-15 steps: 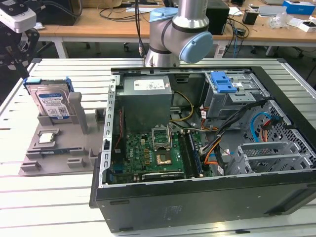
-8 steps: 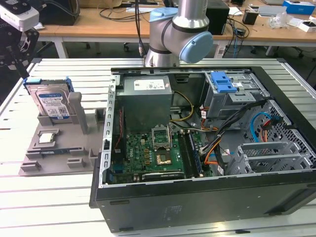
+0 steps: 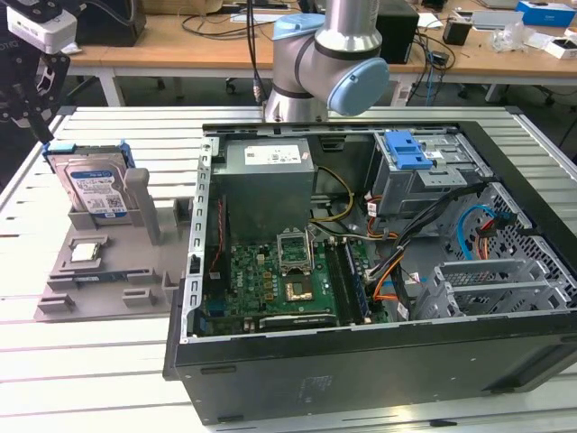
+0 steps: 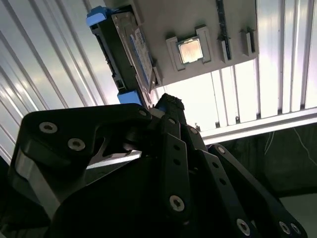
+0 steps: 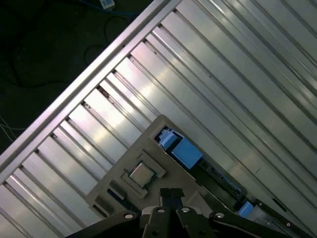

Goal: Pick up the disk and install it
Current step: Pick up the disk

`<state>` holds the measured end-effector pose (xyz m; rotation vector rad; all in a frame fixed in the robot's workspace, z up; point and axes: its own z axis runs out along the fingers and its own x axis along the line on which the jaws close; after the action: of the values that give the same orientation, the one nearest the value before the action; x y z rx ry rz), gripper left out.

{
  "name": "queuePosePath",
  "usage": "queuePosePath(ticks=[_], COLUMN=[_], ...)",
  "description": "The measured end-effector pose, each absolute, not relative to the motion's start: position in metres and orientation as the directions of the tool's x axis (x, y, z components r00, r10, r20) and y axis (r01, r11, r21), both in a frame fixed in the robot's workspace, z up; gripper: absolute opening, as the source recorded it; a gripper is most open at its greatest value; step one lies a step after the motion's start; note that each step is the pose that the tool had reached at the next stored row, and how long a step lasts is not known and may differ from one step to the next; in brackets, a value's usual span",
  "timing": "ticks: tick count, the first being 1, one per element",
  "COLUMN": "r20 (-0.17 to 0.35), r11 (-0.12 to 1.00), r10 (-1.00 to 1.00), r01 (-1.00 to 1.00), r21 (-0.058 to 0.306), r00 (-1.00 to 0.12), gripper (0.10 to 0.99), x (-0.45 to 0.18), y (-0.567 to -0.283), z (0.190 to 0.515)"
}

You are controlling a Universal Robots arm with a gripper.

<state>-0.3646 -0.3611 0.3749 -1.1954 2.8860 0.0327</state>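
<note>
The disk point(image 3: 95, 191) stands on edge in the gray holder point(image 3: 101, 281) at the exterior view's left, and the gripper point(image 5: 171, 194), pressed together and empty above it, should open wide and descend straight over its upper edge.

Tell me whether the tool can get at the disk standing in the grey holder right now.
Probably yes. The disk stands upright in the grey holder with its top edge bare, and nothing sits between it and the tool, which hangs above it toward the exterior view's left.
</note>
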Motion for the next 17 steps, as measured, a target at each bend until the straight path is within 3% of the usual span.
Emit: queuePosePath(ticks=[17], r20=[-0.024], r11=[0.549], r10=[-0.835], r01=[-0.836], r21=[0.013], r00=[-0.549], gripper=[0.106], x=[-0.3646], y=[-0.3611], z=[0.3749])
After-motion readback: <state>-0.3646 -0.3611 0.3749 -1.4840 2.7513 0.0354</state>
